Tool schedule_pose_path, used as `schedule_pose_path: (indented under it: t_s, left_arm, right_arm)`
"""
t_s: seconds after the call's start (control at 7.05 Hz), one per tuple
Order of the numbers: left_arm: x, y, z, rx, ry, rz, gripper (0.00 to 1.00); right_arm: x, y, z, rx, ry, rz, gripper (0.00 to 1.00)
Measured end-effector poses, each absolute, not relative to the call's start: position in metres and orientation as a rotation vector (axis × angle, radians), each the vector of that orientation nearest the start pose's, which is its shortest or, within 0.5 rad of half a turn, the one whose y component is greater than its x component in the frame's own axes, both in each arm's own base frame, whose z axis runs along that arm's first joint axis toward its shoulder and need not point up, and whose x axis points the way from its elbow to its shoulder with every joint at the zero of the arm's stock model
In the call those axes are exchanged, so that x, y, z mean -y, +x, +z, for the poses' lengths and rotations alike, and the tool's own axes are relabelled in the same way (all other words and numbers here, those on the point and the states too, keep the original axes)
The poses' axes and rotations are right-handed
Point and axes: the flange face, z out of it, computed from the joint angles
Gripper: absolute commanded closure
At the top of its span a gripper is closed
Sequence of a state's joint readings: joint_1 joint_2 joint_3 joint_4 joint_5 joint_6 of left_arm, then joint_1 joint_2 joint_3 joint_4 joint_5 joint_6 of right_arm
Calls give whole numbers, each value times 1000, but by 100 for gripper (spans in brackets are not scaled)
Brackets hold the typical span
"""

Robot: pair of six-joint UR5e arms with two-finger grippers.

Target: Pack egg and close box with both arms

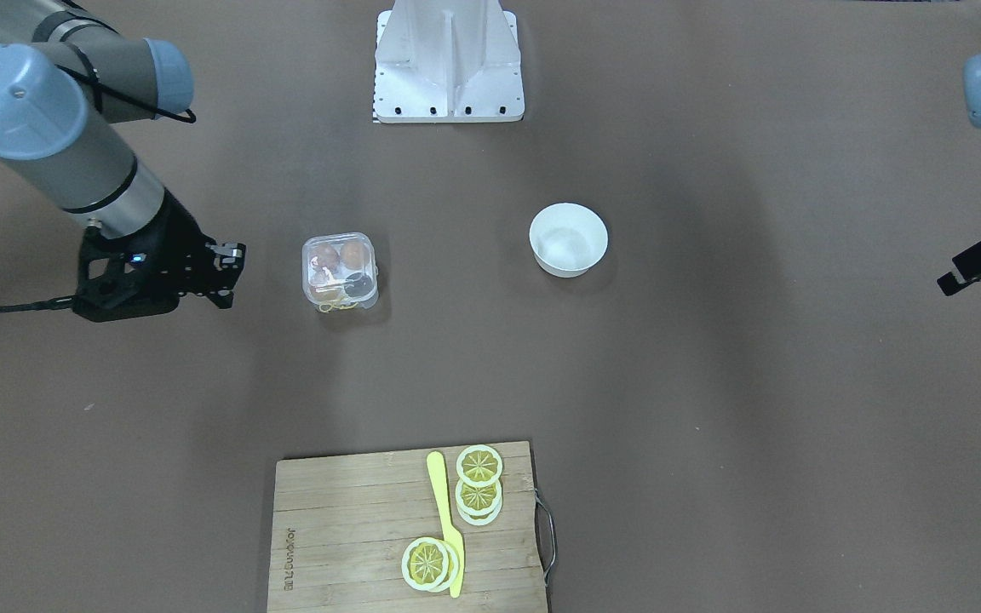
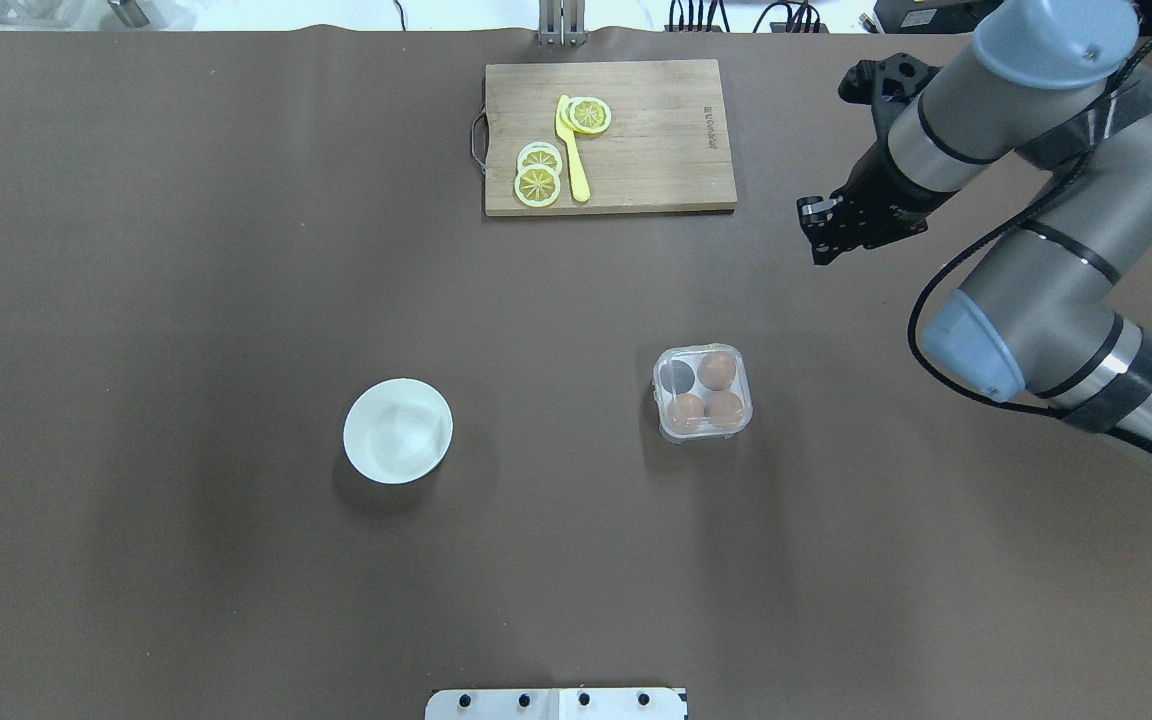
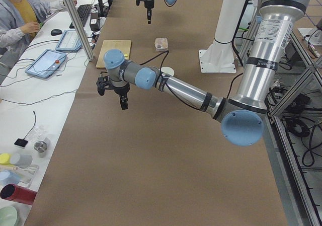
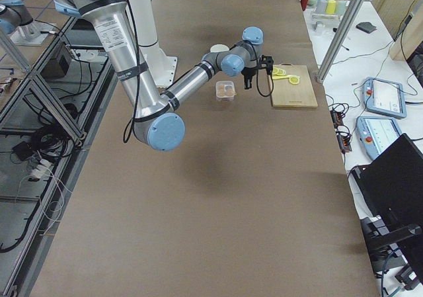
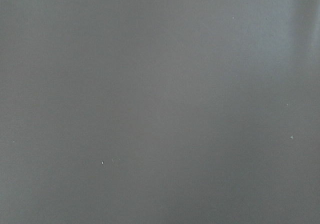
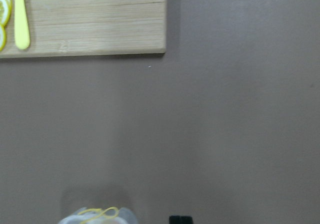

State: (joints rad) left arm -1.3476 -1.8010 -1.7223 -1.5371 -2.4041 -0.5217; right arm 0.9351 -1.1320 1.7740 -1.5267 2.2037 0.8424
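Seen from overhead, the right gripper (image 2: 818, 235) hung over bare table (image 2: 236, 600) at one o'clock from the box (image 2: 703, 393), well apart from it. Whether its fingers were parted could not be told. The left gripper (image 3: 124, 104) sat far out at ten o'clock, its state just as unclear. Three eggs (image 2: 717, 370) lay inside the box, something dark and round in the fourth corner, and it looked closed. Both grippers stood clear, probably because packing was finished.

Clear plastic box (image 2: 703, 394), matt wooden board (image 2: 656, 150)
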Motion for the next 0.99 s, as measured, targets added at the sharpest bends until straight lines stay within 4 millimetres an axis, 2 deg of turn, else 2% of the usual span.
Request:
schedule_pose_path:
  t_s: [0.14, 0.43, 0.71, 0.85, 0.99]
  left_arm:
    - [575, 60, 471, -854, 48, -65, 1]
    - [575, 27, 504, -796, 105, 45, 1]
    - [565, -3, 543, -781, 105, 87, 1]
    - [554, -11, 560, -781, 92, 84, 1]
    - [547, -17, 569, -781, 84, 75, 1]
  right_arm:
    - [566, -271, 337, 849, 89, -46, 100]
    - [603, -190, 410, 798, 74, -95, 100]
    - [614, -111, 483, 775, 57, -110, 100]
    - [615, -76, 514, 762, 50, -102, 60]
    - [615, -46, 539, 751, 51, -110, 1]
